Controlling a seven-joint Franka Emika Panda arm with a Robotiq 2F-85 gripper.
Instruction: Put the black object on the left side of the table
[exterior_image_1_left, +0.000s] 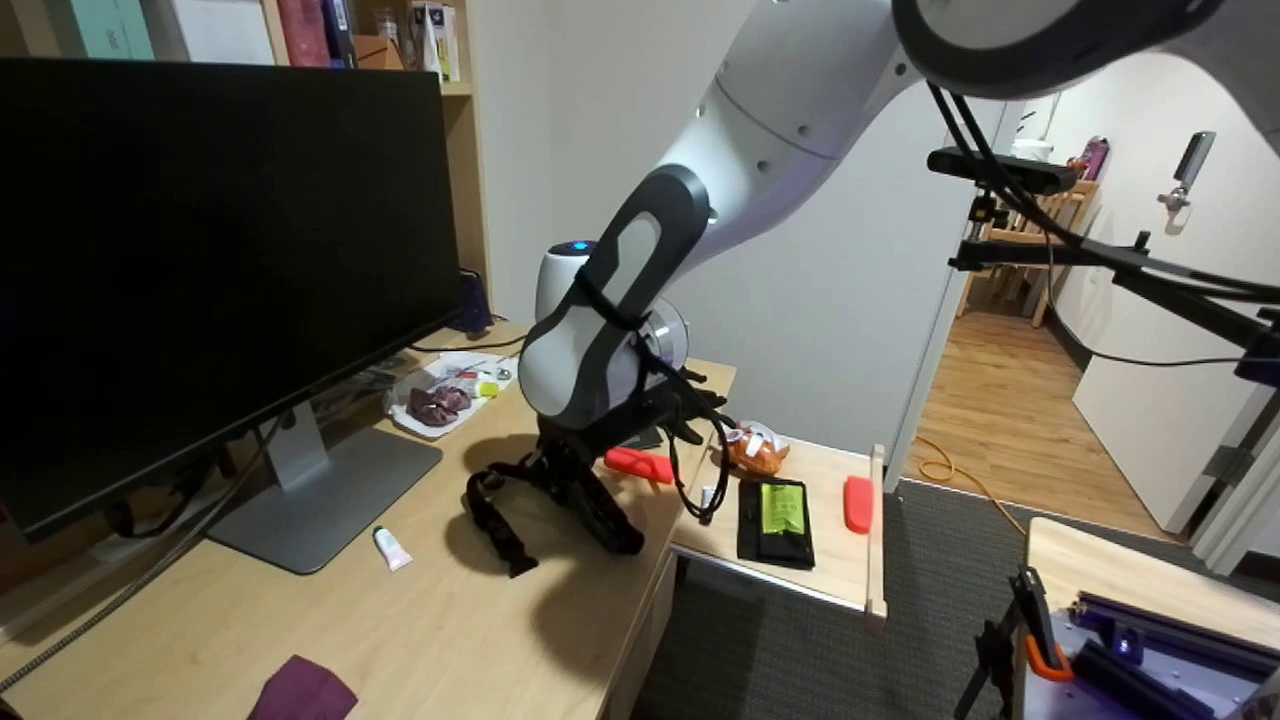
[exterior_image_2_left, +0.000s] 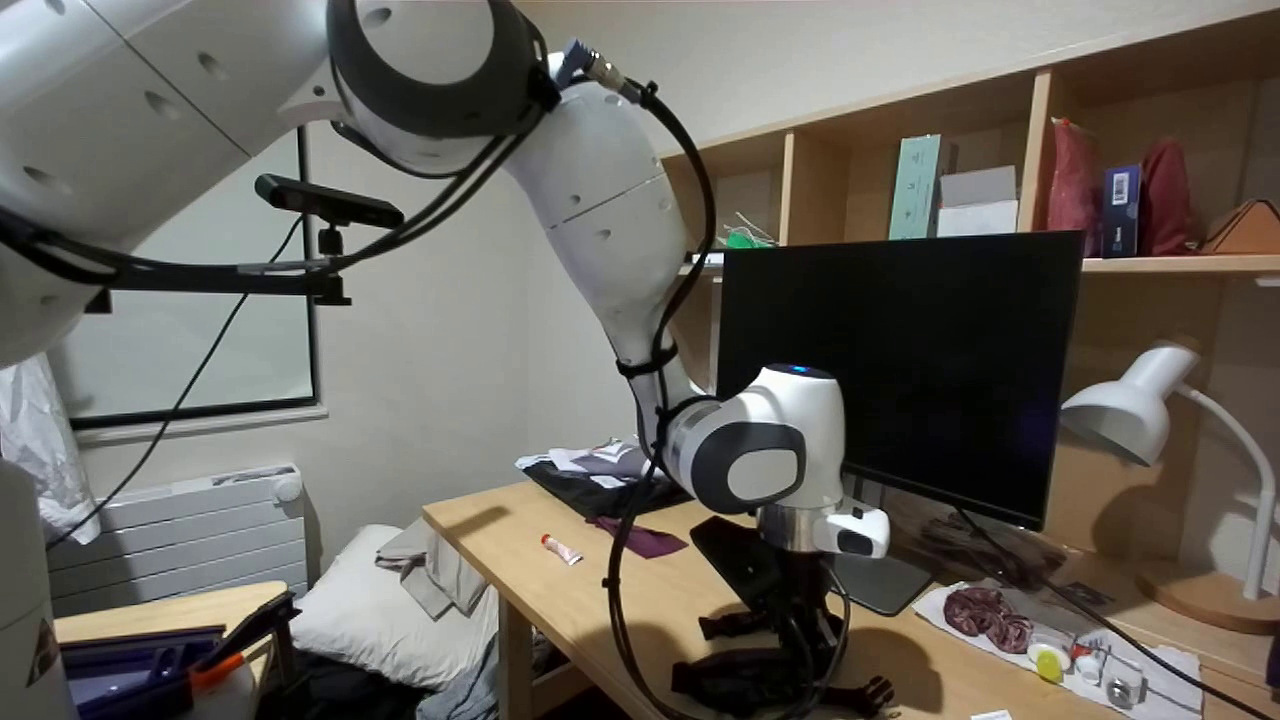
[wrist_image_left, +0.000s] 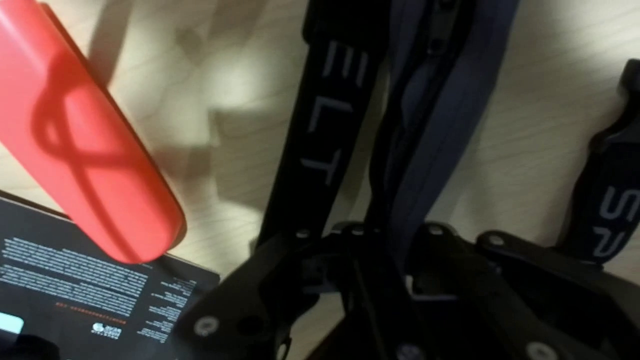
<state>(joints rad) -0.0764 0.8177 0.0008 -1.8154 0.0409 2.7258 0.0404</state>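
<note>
The black object, a strap-like belt with white letters and a zipped pouch, shows in the wrist view (wrist_image_left: 325, 125) and in both exterior views (exterior_image_1_left: 497, 525) (exterior_image_2_left: 730, 680). My gripper shows in the wrist view (wrist_image_left: 392, 245) and in both exterior views (exterior_image_1_left: 553, 462) (exterior_image_2_left: 805, 640). Its fingers are closed around the middle of the belt, and strap ends with buckles hang on either side. The belt is low over the table (exterior_image_1_left: 480, 640) (exterior_image_2_left: 590, 600); I cannot tell whether its ends touch the top. Part of it is hidden behind the gripper and wrist parts.
A monitor (exterior_image_1_left: 230, 260) stands at the table's back with its foot (exterior_image_1_left: 330, 500). A white tray with small items (exterior_image_1_left: 440, 425), a small tube (exterior_image_1_left: 391, 549) and a purple cloth (exterior_image_1_left: 302, 690) lie on the table. A red item (wrist_image_left: 90, 135) and a black box (wrist_image_left: 100, 280) lie near the gripper.
</note>
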